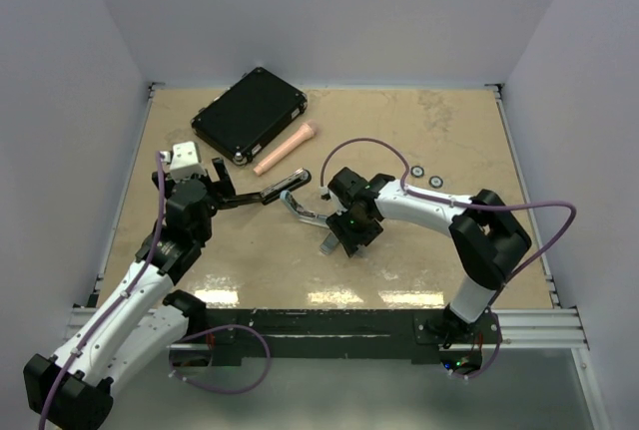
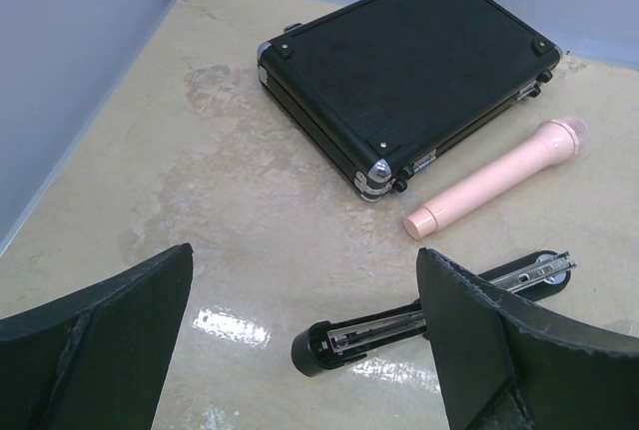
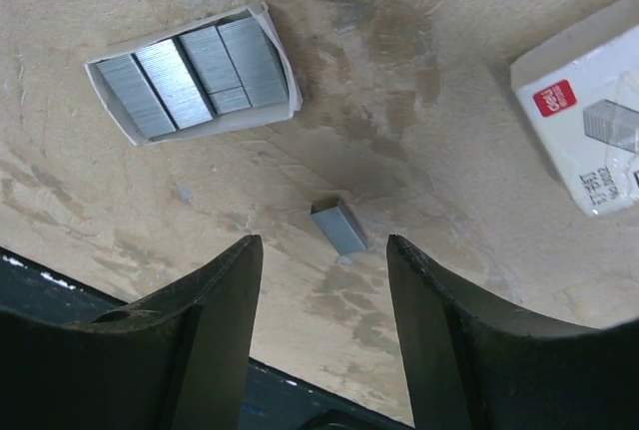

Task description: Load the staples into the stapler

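Checked worktop (image 1: 449,131) first: black case (image 1: 250,111) at 11 o'clock. Found left hand (image 1: 222,189) spread wide at the 9 o'clock end of the stapler (image 2: 359,335), clamped on nothing; couldn't tell whether a finger touched it. Saw stapler opened out near centre, magazine rail exposed; couldn't tell load state. Noted pink cylinder (image 2: 494,176) between case and stapler, apart from both. Found right hand (image 3: 321,245) parted too, empty, hanging at the stapler's 4 o'clock. Logged white staple box (image 3: 589,101) at 2 o'clock in right wrist view, paper tray (image 3: 195,73) of full strips at 10 o'clock. Located staples (image 3: 339,226) lying flat on worktop at 12 o'clock, in line with that hand's gap, touching neither finger. Ignored two black rings (image 1: 419,173) at 2 o'clock of the right hand.

Judged step as pick-up of staples, grasp not yet made. Next move probably called for: descend straight, straddle the short block across its narrow sides, close gently to avoid breaking the strip, then carry toward 10 o'clock to the open rail, left hand steadying the stapler.
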You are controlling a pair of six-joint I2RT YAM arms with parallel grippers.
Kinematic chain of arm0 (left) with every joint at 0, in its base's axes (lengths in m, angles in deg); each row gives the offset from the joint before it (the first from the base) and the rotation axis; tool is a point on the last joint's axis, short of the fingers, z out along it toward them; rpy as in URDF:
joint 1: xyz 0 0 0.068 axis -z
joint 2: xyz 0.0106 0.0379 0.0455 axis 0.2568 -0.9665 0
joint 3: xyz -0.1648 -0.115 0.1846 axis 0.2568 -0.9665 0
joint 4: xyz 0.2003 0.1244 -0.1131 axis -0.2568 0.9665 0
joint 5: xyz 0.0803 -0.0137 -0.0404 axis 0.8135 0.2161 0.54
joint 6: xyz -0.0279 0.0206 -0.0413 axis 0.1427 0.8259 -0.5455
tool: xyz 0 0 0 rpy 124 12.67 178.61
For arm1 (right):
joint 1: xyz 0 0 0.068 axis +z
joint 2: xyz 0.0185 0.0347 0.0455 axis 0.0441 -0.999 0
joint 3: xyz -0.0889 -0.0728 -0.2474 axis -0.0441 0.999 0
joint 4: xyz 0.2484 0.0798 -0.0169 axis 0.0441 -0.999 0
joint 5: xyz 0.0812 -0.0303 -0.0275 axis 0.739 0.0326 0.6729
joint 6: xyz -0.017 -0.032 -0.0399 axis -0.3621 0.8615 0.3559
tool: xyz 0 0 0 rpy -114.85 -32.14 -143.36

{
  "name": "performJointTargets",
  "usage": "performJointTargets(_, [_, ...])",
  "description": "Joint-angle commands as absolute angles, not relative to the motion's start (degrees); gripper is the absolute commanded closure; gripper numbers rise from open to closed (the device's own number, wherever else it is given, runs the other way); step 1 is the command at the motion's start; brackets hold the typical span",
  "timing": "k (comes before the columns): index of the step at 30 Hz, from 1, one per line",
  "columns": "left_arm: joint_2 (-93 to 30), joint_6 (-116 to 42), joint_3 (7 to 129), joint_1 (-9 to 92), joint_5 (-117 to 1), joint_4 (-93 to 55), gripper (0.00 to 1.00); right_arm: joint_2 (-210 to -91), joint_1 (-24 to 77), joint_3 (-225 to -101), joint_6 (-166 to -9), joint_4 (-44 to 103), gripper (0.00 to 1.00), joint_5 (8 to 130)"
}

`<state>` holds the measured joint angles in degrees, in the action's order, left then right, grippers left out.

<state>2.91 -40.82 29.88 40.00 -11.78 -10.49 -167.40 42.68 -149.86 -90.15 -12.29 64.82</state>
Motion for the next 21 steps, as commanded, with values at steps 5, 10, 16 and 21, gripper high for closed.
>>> performJointTargets(5, [2.9, -40.7, 29.8, 39.6, -12.4, -13.4, 0.02, -169.2, 42.4, -150.1, -90.2, -10.2, 0.44, 67.0])
performJointTargets(10, [2.9, -40.9, 29.8, 39.5, -12.9, -13.4, 0.02, -168.2, 42.4, -149.4, -90.3, -10.8, 0.46, 68.1])
performJointTargets(16, [2.8, -40.8, 29.9, 39.5, -13.2, -13.5, 0.03, -168.0, 42.6, -147.2, -91.3, -10.3, 0.48, 70.2])
performJointTargets(21, [2.8, -40.9, 29.8, 39.5, -13.5, -13.5, 0.03, -167.8, 42.9, -147.1, -91.7, -10.4, 0.49, 70.4])
